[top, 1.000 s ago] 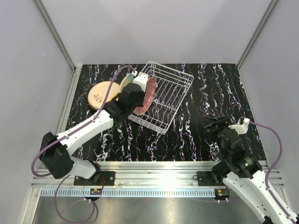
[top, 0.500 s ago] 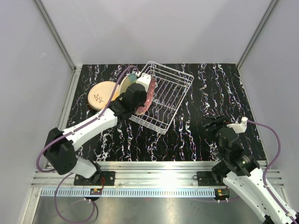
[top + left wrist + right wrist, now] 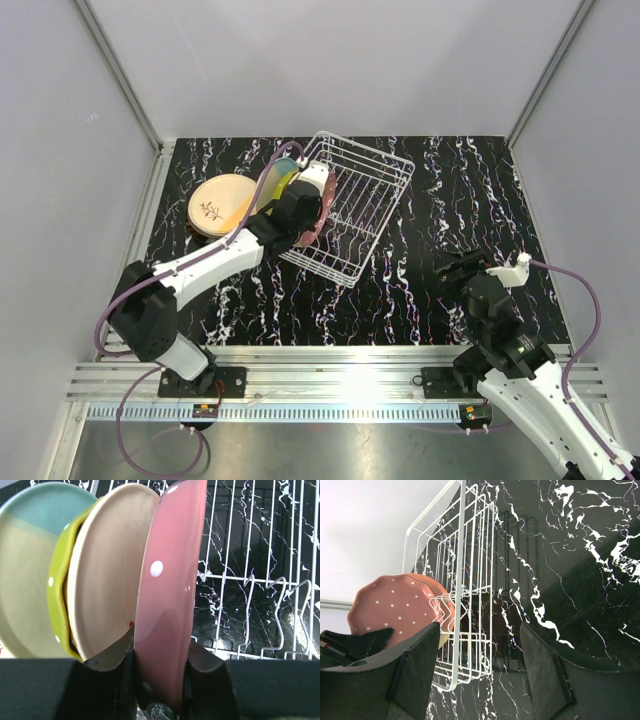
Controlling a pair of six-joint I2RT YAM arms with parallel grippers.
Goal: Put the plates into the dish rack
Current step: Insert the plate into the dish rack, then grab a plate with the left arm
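My left gripper (image 3: pixel 160 655) is shut on the lower rim of a pink plate (image 3: pixel 170 580) with white dots, held on edge at the left end of the white wire dish rack (image 3: pixel 360 200). Beside it in the rack stand a yellow-green plate (image 3: pixel 57 600) and a cream-blue plate (image 3: pixel 30 545). The top view shows the left gripper (image 3: pixel 298 212) over that end of the rack. A peach plate (image 3: pixel 222 204) with a dark sprig lies flat on the table left of the rack. My right gripper (image 3: pixel 480 645) hangs open and empty, well right of the rack (image 3: pixel 465 580).
The right gripper (image 3: pixel 462 268) hovers over bare black marble table (image 3: pixel 440 200). Grey walls close in the left, back and right sides. A metal rail (image 3: pixel 330 360) with the arm bases runs along the near edge. The rack's right part holds only upright tines.
My left arm has lowered the pink plate further into the rack's left end, beside the standing plates. The right arm has barely shifted.
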